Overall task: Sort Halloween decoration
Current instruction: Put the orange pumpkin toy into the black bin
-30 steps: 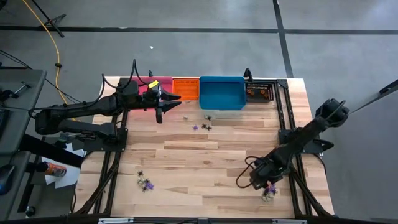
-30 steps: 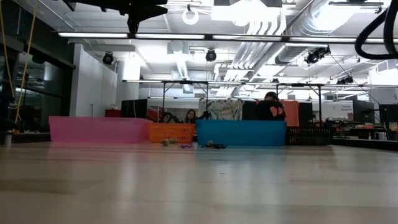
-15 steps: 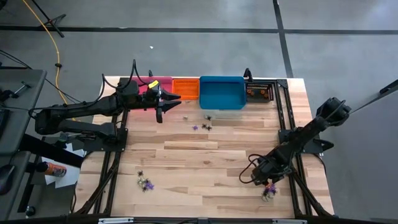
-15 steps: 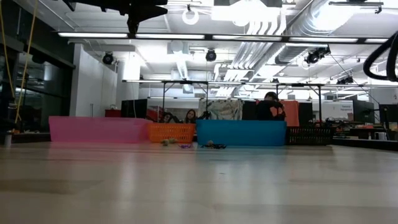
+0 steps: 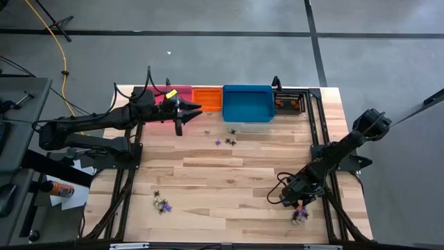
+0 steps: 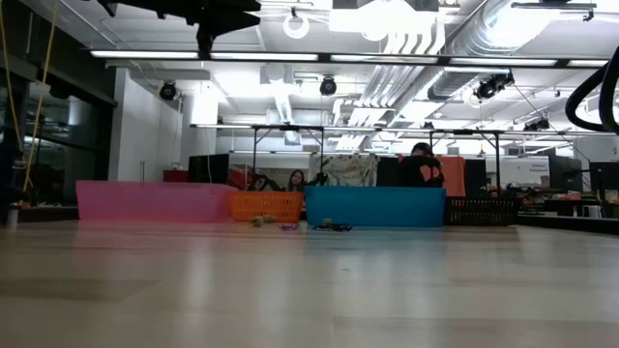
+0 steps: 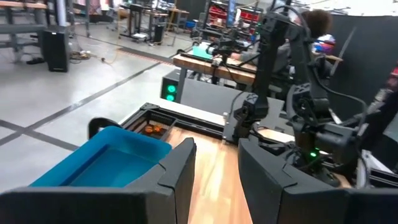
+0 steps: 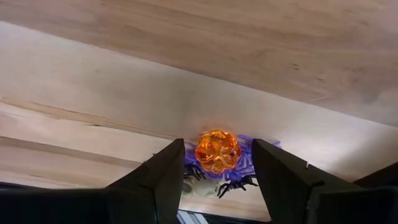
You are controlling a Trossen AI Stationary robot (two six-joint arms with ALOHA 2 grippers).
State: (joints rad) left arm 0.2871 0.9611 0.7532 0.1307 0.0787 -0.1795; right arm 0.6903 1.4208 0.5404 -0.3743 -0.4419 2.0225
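While my left gripper (image 5: 186,114) hovers parted, holding nothing, near the orange bin (image 5: 207,98), my right gripper (image 8: 214,180) straddles an orange trinket (image 8: 217,150), unclenched.

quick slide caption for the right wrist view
Right hand, fingers apart, poised over an orange trinket lying on purple and black trinkets.

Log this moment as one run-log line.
left gripper: open, empty, over orange bin | right gripper: open, astride orange trinket at near-right pile | stage: pick pending
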